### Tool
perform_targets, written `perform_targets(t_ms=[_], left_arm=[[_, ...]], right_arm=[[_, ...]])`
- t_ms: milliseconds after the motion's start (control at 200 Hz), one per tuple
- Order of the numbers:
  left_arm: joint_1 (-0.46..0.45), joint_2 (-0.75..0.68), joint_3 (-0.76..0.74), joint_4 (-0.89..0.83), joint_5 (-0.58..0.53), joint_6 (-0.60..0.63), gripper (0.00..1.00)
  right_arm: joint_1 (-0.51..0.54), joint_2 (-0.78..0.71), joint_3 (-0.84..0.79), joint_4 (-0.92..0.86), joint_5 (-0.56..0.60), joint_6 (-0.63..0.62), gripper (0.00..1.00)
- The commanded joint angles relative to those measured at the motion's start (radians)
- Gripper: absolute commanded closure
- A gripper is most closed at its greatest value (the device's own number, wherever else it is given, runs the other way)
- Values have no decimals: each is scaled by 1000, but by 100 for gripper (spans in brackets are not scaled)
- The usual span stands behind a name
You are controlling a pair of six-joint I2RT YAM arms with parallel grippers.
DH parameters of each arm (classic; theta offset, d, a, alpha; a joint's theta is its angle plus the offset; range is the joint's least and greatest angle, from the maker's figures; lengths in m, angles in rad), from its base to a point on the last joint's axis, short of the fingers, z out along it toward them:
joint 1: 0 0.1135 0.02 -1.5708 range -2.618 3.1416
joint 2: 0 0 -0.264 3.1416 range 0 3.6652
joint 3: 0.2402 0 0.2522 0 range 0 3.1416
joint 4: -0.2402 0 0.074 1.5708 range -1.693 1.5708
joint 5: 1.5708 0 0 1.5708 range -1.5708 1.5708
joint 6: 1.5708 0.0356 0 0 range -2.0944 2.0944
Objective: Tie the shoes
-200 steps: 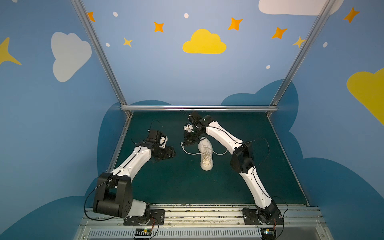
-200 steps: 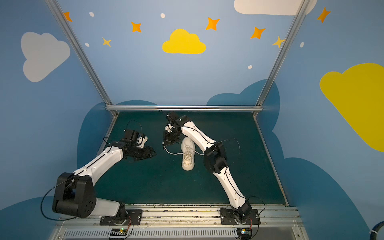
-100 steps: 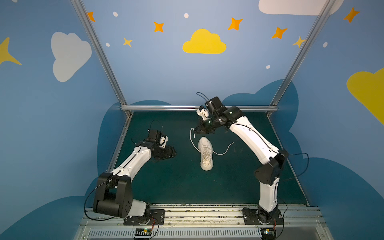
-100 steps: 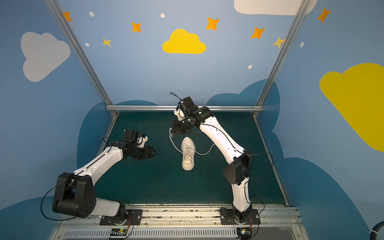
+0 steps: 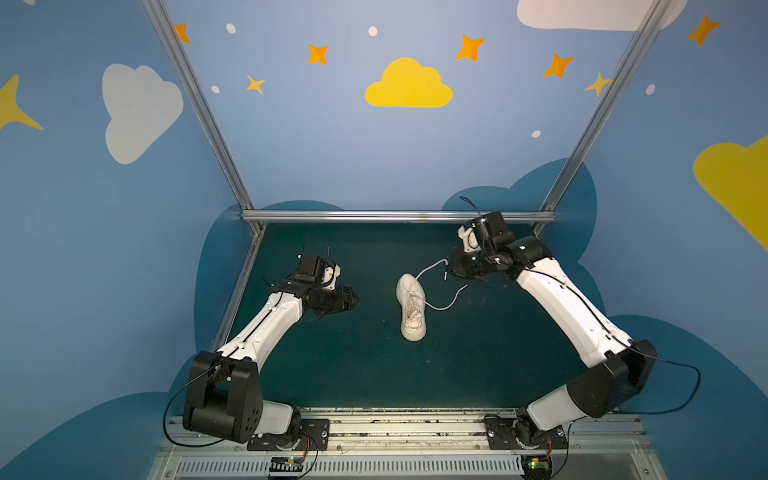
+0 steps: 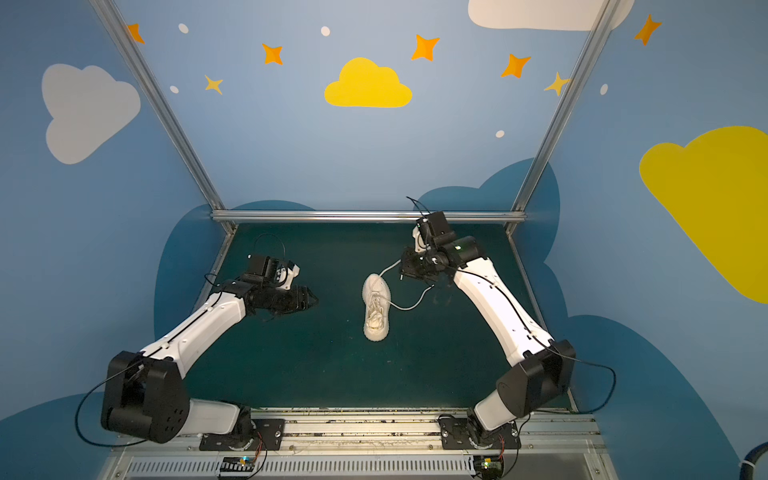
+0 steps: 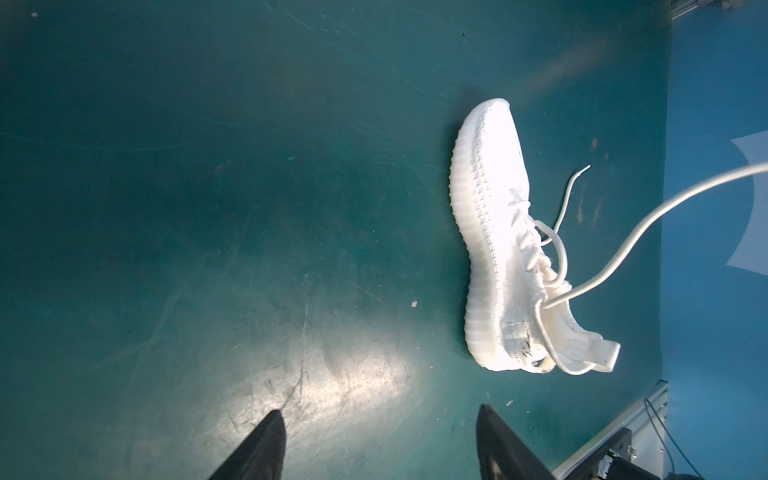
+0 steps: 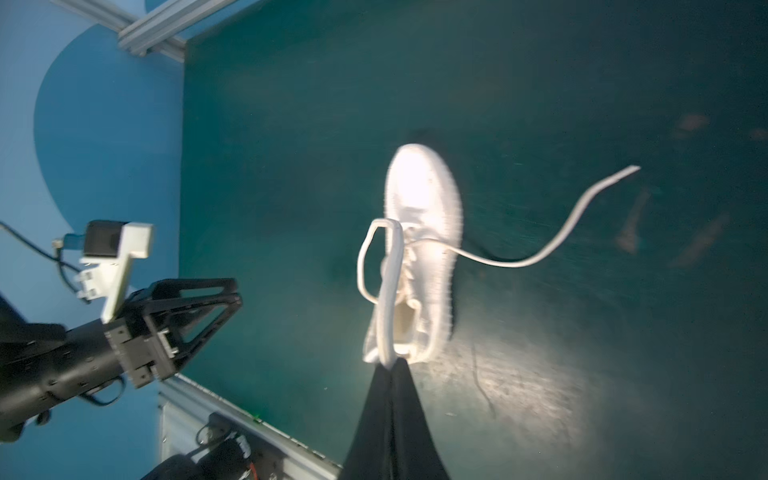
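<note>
Off-white sneaker (image 5: 411,307) is lying mid green mat (image 5: 478,353). Right gripper (image 8: 392,368), fingers together, is pinching one lace (image 5: 430,268); left gripper (image 7: 378,415) is hovering nearby, fingers apart.

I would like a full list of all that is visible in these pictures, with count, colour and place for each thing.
sneaker: one, off-white, on the mat near the middle, between the arms.
laces: two ends, cream-white; one rises to the right hand, one lies loose on the mat beside the sneaker.
mat: one, dark green, covers the table.
frame bars: several, silver, back edge and corners.
walls: three, blue, with clouds and stars.
base rail: one, silver, front edge.
left hand: one, black, open, left of the sneaker, apart from it.
right hand: one, black, shut on a lace.
</note>
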Motion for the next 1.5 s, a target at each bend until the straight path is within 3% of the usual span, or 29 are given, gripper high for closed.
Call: perform_targets(t_ms=[0, 85, 170, 335, 436, 566, 741, 1036, 1297, 1492], left_arm=[[-14, 17, 37, -6, 0, -31, 28], [-22, 41, 54, -6, -17, -42, 28], [-21, 63, 75, -33, -37, -49, 28], [-23, 97, 52, -26, -63, -51, 28], [-23, 105, 45, -35, -74, -48, 28], [-26, 105, 42, -36, -86, -51, 28], [-26, 95, 18, -32, -92, -51, 28], [-26, 73, -20, -23, -86, -59, 28], [-24, 67, -32, -19, -82, -49, 28], [-23, 69, -46, -7, -75, -54, 28]], right_arm=[[-50, -96, -41, 48, 84, -54, 100], [-97, -129, -81, 30, 101, -92, 100], [-157, -130, -116, 22, 43, -99, 100], [-233, -34, -175, 93, -28, -117, 100], [-279, 65, -127, 65, -13, -96, 100], [-307, 240, 30, -10, -126, -122, 100], [-211, 471, 301, -172, -230, -132, 100], [-40, 671, 527, -177, -396, -52, 100], [46, 724, 584, -168, -473, 2, 100], [105, 733, 487, -49, -508, 152, 100]])
